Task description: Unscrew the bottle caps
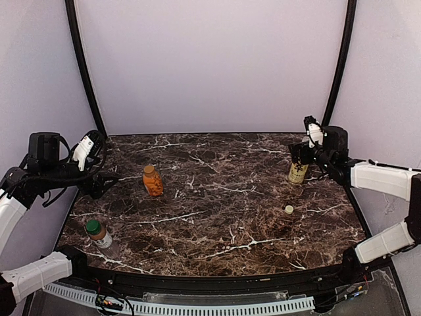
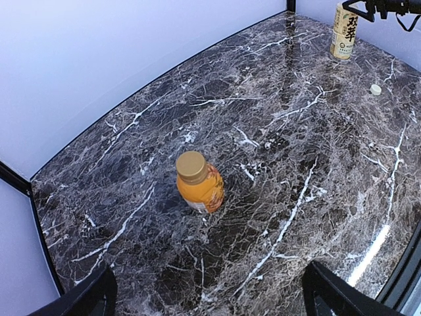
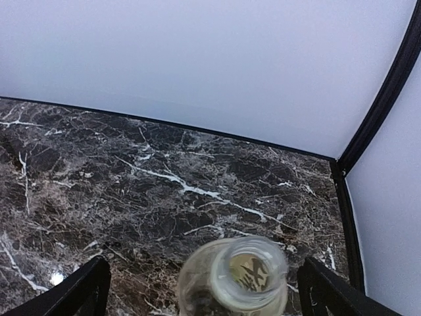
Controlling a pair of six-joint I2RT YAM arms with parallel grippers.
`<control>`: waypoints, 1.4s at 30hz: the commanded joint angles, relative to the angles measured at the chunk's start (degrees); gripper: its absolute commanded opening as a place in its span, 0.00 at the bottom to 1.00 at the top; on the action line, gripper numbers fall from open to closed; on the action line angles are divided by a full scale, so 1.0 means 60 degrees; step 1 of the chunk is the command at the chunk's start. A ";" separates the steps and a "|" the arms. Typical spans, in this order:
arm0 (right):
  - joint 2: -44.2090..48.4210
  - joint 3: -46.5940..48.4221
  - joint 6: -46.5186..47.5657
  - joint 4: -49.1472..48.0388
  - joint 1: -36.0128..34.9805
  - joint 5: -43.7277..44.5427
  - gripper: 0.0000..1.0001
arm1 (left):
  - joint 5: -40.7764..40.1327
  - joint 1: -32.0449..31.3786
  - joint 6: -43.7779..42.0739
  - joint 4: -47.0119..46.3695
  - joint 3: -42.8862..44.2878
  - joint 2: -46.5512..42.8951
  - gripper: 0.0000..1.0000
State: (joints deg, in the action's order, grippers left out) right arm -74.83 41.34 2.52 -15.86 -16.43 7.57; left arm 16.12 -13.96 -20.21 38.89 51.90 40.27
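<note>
At the far right of the desk, the tall yellow-labelled bottle stands upright with its mouth open and uncapped, as the right wrist view shows from above. A small pale loose cap lies on the marble nearer than this bottle, apart from it. The right hand hangs just over the bottle's neck with its fingers spread wide, one on each side of the mouth and holding nothing.

Left of centre stands the short orange bottle, upright, with its tan cap on. The left hand hovers to the left of it, apart from it and spread wide, and it grips nothing.

Near the front left corner stands the small clear bottle with a white label, its green cap on. The desk is dark brown marble with white veins, and pale walls enclose it.
</note>
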 commanded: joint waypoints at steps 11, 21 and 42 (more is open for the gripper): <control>0.1505 0.2166 -0.0288 0.1611 0.0042 -0.1346 0.99 | 0.0314 0.0285 0.0902 0.0081 0.0115 0.0439 0.99; 0.2305 0.2866 -0.1837 0.2277 0.0000 -0.3837 0.94 | -0.0858 0.0256 -0.0872 0.5203 0.6734 0.6463 0.99; 0.2226 0.2695 -0.2778 0.3012 -0.1280 -0.3660 0.99 | -0.1482 -0.0662 -0.0909 -0.0051 0.4974 0.9754 0.98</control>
State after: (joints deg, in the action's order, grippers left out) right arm -59.83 55.83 -13.08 1.50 -22.92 -15.46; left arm 8.21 -17.56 -26.35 46.54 84.12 97.01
